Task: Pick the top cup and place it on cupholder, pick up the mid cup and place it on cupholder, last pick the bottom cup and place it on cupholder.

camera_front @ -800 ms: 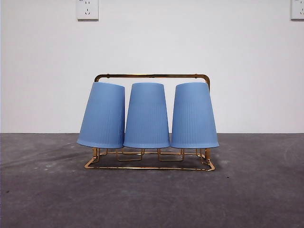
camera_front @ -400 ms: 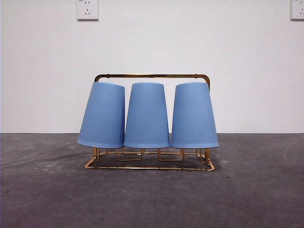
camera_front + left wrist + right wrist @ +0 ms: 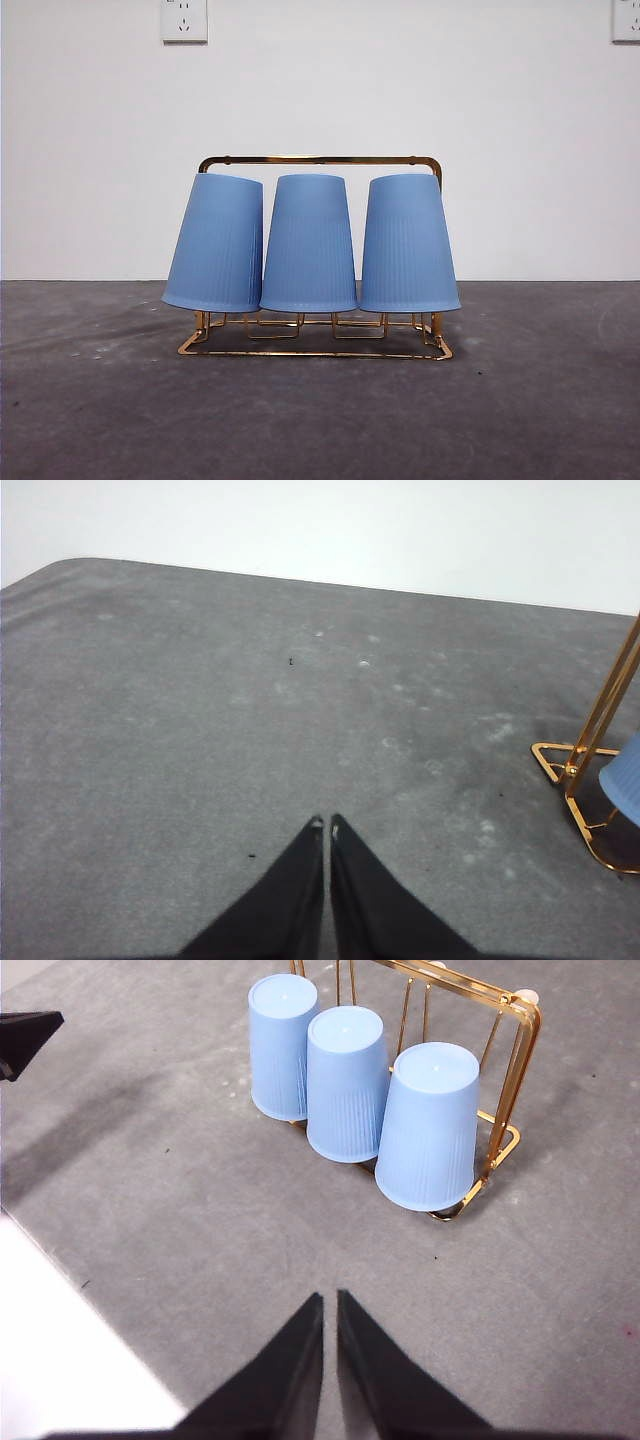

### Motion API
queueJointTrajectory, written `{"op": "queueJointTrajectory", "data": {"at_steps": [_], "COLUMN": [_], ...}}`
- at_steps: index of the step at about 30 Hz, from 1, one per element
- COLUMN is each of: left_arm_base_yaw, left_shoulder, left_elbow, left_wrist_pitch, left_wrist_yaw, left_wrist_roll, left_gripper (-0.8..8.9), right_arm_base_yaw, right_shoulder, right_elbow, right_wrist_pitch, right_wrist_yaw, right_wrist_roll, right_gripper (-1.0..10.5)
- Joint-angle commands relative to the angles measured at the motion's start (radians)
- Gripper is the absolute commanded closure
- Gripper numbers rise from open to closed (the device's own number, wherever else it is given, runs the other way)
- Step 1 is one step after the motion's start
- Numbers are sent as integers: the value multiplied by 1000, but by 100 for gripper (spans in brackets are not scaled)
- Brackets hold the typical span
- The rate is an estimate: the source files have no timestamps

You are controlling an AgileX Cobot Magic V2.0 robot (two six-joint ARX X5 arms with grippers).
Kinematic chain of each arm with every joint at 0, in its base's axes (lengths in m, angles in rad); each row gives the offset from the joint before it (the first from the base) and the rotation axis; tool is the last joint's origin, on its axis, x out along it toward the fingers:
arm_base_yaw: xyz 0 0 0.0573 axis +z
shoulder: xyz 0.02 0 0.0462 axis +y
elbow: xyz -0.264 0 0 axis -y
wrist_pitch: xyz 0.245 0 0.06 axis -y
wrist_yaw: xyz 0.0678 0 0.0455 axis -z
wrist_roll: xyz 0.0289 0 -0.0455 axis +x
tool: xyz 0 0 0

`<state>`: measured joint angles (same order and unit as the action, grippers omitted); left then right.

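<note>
Both pairs of black jaws are clenched tight on nothing: the left gripper hangs above bare grey desk off one end of the rack, and the right gripper hangs back from the rack's long side.

Standing mid-desk, well clear of its edges, is the gold wire cupholder with a rectangular base and arched handle bar. Three pale blue ribbed plastic cups sit upside down on its pegs in a row: the first blue cup tilted, the middle blue cup upright, the third blue cup leaning slightly. All three look placed.

These cups are probably light, thin-walled and slightly springy, with ribbing that aids grip; a hold across the narrow closed end seems safest.

Only the right wrist view shows the cups' flat tops. The front view shows the pegs' feet. The left wrist view catches just a rack corner and one cup rim.
</note>
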<state>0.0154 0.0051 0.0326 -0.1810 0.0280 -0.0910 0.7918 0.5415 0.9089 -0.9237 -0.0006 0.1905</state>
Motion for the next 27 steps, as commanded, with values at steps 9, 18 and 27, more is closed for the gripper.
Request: {"op": "queueJointTrajectory", "data": {"at_steps": [9, 18, 27], "left_arm_base_yaw": [-10, -9, -9], "left_shoulder": [-2, -2, -2], "left_elbow": [-21, -21, -21], "left_wrist_pitch": [-4, -4, -4], "left_wrist_yaw": [50, 49, 49], "left_wrist_roll": [27, 26, 27], "left_gripper": [808, 808, 808], "right_arm_base_yaw": [9, 10, 9], "right_shoulder": [3, 3, 3], "right_elbow": [7, 7, 7], "right_wrist_pitch": [11, 11, 11], "right_wrist_yaw": [1, 1, 1], "right_wrist_roll": [11, 11, 11], "right_gripper": [928, 928, 928]}}
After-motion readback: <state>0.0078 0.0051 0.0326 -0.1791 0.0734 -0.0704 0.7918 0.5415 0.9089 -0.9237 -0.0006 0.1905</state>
